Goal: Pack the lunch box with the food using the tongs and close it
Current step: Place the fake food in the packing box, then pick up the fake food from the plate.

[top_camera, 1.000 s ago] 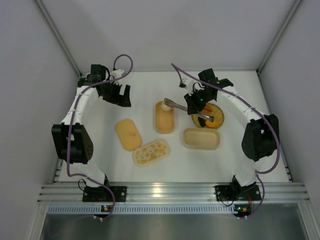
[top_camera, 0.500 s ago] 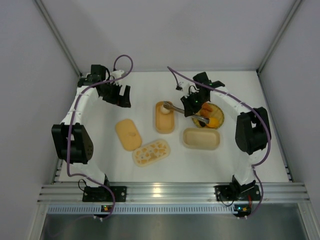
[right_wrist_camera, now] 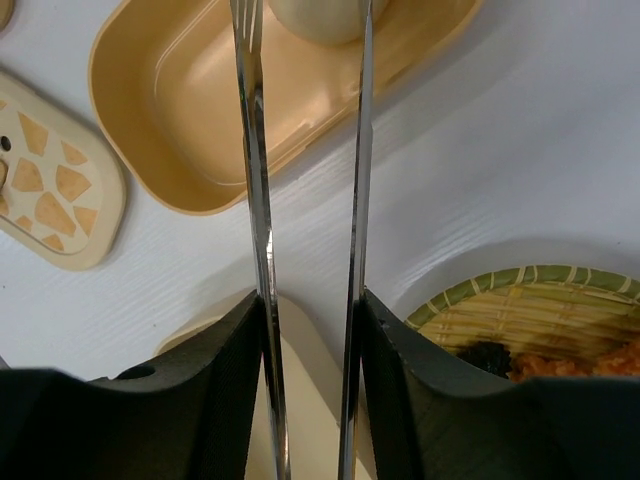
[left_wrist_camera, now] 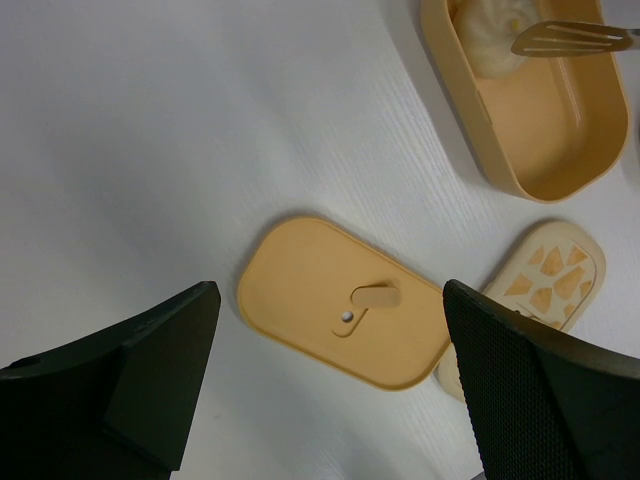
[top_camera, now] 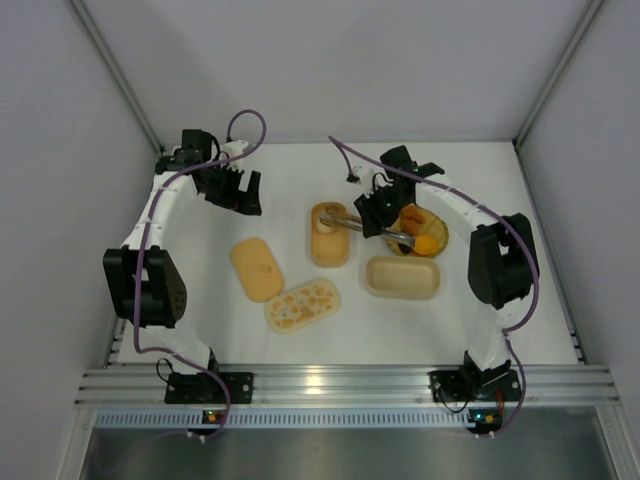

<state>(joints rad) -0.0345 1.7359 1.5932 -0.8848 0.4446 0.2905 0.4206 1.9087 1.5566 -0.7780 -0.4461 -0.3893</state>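
Starting with the table (top_camera: pixel 300 180), note that it is white and carries every item. Your left hand (top_camera: pixel 243 196) hovers over the far left area with its fingers spread wide and nothing between them. Your right hand (right_wrist_camera: pixel 310 305) is clamped on the tongs (right_wrist_camera: pixel 258 180): each finger presses against one slim metal arm, and the two arms stand slightly apart.

The lunch box (top_camera: pixel 330 250), a deep tan tray, lies near the table's centre. A second box (top_camera: pixel 402 278) lies to its right, nearer the arm bases. The plain lid (top_camera: pixel 257 268) rests flat to the left of the lunch box, with the patterned lid (top_camera: pixel 302 305) just beside it. The ribbed plate (right_wrist_camera: pixel 520 285) sits just beyond the second box.

The tongs reach from above the plate to the far end of the lunch box. The whitish ball (left_wrist_camera: pixel 490 45) lies inside that far end; you cannot tell whether the tong tips touch it. On the plate lie the orange chunks (top_camera: pixel 412 215), the orange ball (top_camera: pixel 426 244) and the dark piece (right_wrist_camera: pixel 485 355).
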